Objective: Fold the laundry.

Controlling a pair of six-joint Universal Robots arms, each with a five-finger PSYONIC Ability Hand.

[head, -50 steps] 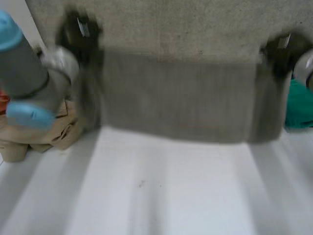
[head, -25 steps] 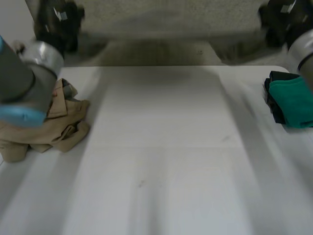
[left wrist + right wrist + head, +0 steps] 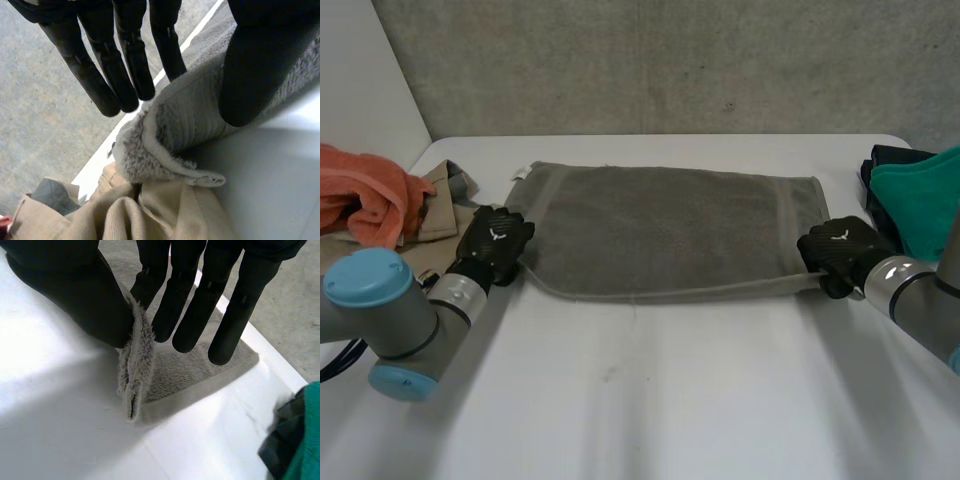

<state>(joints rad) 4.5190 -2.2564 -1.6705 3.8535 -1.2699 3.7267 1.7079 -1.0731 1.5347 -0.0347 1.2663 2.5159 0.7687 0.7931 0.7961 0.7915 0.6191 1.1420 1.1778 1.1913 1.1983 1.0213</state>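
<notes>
A grey towel [image 3: 670, 230] lies flat across the back half of the white table [image 3: 650, 400], doubled over with its fold along the near edge. My left hand [image 3: 495, 240] is at its near left corner. In the left wrist view the fingers [image 3: 125, 65] are straight and spread away from the thumb [image 3: 255, 75], which rests on the towel [image 3: 175, 130]; the hand is open. My right hand [image 3: 835, 250] is at the near right corner. There the thumb [image 3: 75, 290] and a finger pinch the towel's doubled edge [image 3: 132, 375].
A beige garment [image 3: 440, 215] and an orange cloth [image 3: 365, 195] are piled at the table's left edge, close to my left hand. A green cloth [image 3: 920, 205] on a dark one [image 3: 880, 165] sits at the right edge. A concrete wall stands behind.
The towel hung high between both hands a second ago. It has come down and now lies on the table. My left hand's fingers have straightened off its corner.
</notes>
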